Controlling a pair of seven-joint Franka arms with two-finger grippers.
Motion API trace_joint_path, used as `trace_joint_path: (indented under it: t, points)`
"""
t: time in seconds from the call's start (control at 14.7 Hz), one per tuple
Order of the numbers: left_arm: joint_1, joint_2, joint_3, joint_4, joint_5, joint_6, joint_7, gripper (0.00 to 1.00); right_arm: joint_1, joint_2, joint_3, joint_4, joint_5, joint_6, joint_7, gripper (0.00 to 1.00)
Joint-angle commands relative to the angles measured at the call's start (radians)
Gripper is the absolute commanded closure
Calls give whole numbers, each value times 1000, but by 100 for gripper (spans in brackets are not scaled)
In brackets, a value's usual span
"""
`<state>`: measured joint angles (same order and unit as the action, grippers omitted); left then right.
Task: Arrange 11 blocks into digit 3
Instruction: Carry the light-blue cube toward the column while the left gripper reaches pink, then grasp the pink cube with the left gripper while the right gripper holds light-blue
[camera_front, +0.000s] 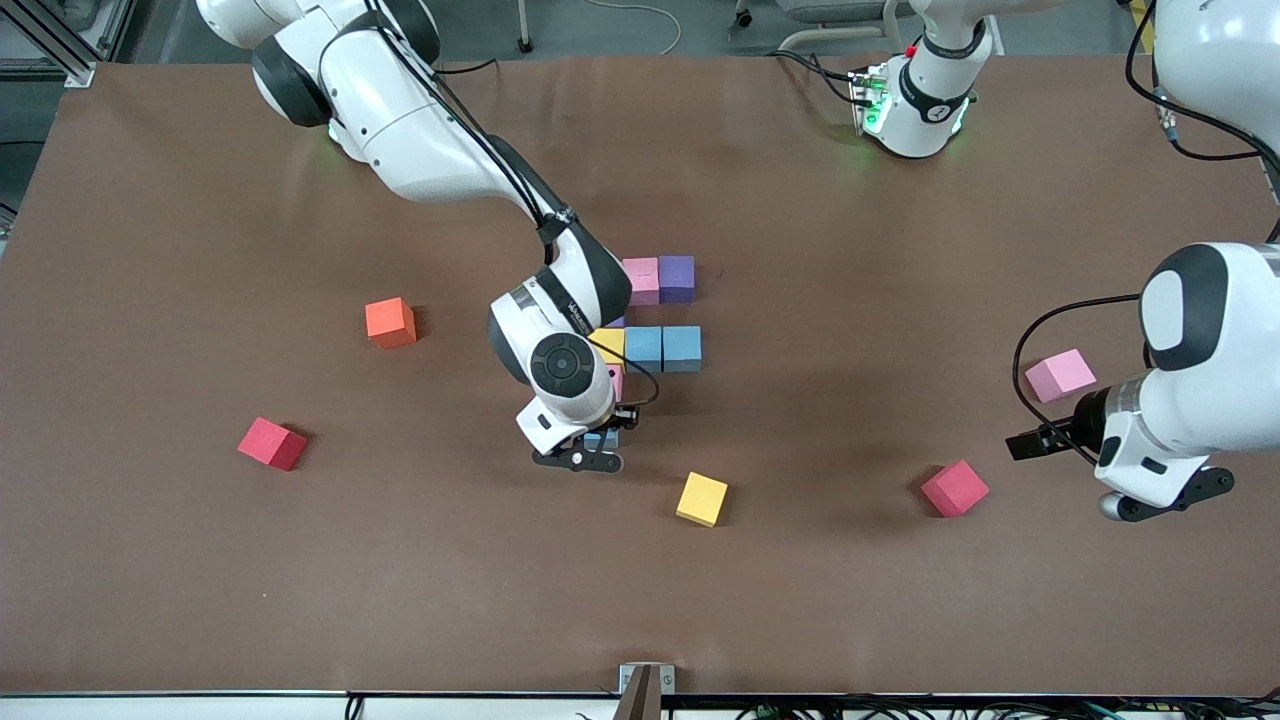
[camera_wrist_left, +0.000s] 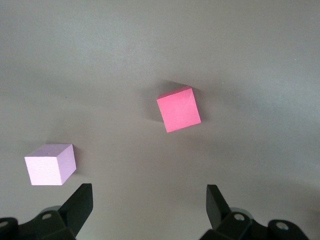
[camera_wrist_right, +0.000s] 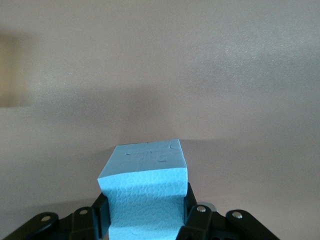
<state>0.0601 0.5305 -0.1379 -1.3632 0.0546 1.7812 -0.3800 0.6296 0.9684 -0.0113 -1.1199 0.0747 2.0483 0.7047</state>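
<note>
- The right gripper is squeezing a blue block.
- It looks just under the pink block ending the figure.
- The left gripper is moving, wide open.

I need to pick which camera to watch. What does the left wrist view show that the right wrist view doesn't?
Only the left wrist view: the left gripper, open, over bare table, with a pale pink cube and a deeper pink cube lying loose and apart.

Only the right wrist view: the right gripper shut on a blue cube, close to the camera.

Both: the same brown table and that arm's own dark fingers.
</note>
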Motion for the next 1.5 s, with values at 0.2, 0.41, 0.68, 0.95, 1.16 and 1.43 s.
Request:
trace_joint_path:
  t: [0.2,0.41,0.68,0.95,1.16,1.43]
  points:
    - [-11,114,8,12,-12,115,-101,0,13,19,-4,28,8,-10,19,100]
    - [-17,154,8,12,-9,156,-146,0,19,21,-4,28,10,-8,18,100]
    - [-16,195,6,12,-18,210,-201,0,19,24,-4,28,8,-2,16,100]
    - [-16,230,8,12,-19,253,-238,1,19,27,-4,28,8,0,12,99]
    - [-14,256,8,12,-15,276,-260,1,21,32,-4,26,8,33,16,1]
    - [-13,285,8,9,-10,303,-273,1,22,41,-6,26,5,64,6,0]
